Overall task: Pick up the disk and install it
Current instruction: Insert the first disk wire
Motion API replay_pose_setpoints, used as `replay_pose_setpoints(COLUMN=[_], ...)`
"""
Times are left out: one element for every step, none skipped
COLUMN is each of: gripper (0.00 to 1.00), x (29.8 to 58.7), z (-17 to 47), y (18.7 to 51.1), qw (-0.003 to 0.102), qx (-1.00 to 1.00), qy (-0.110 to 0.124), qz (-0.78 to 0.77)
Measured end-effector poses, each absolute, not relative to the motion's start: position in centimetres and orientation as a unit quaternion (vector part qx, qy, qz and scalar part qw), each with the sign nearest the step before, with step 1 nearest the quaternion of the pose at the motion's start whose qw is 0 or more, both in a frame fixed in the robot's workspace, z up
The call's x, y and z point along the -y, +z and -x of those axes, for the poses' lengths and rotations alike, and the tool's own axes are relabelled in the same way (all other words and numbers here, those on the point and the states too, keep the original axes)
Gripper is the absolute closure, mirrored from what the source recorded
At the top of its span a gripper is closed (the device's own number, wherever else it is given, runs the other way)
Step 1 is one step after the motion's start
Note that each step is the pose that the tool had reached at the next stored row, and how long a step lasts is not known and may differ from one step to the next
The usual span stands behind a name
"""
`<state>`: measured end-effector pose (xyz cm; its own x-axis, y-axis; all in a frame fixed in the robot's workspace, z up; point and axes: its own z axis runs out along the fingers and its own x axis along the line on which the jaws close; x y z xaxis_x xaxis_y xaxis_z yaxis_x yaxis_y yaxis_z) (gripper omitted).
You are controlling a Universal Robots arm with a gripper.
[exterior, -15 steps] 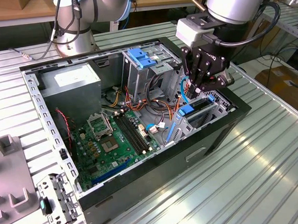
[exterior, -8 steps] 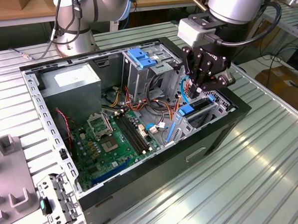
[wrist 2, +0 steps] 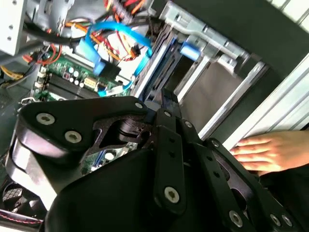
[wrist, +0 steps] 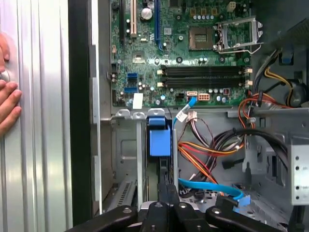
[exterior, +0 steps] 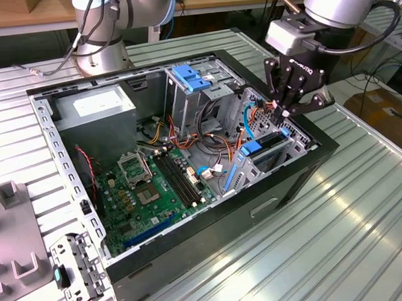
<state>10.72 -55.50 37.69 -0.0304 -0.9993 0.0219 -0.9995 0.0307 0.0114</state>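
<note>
One disk [wrist: 160, 140] edge-on, mostly hidden in bay [wrist: 126, 145], jaws clenched above, hand [wrist: 8, 99] cropped.

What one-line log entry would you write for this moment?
gripper: over drive bay | disk: edge-on in bay, blue rail showing | hand: resting on table

Three cameras on one open case.

My exterior view looks down at a slant from some way off and takes in the whole computer case [exterior: 290, 186] on the ribbed worktop [exterior: 365, 202]. Both wrist views ride close behind the tool [wrist: 164, 193]. The first faces straight down into the case, and the second looks in obliquely past the tool's black links. All three share the motherboard [exterior: 142, 194] and the blue cable [wrist: 207, 186].
</note>
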Motion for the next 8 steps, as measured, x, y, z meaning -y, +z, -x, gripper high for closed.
replay_pose_setpoints(gripper=[0.89, 0.89, 0.89, 0.89, 0.89, 0.89, 0.89, 0.89], x=[55.5, 55.5, 55.5, 55.5, 55.5, 55.5, 55.5, 55.49], z=[-11.08, -11.21, -11.21, -11.21, -11.22, -11.22, -11.22, -11.23], y=[37.67, 37.67, 37.66, 37.67, 37.67, 37.68, 37.73, 37.87], qw=[0.012, 0.012, 0.013, 0.013, 0.012, 0.012, 0.013, 0.013], qx=[0.717, 0.715, 0.709, 0.702, 0.695, 0.689, 0.683, 0.677], qy=[0.003, 0.003, 0.003, 0.003, 0.003, 0.003, 0.003, 0.003], qz=[-0.697, -0.699, -0.705, -0.712, -0.719, -0.725, -0.731, -0.736])
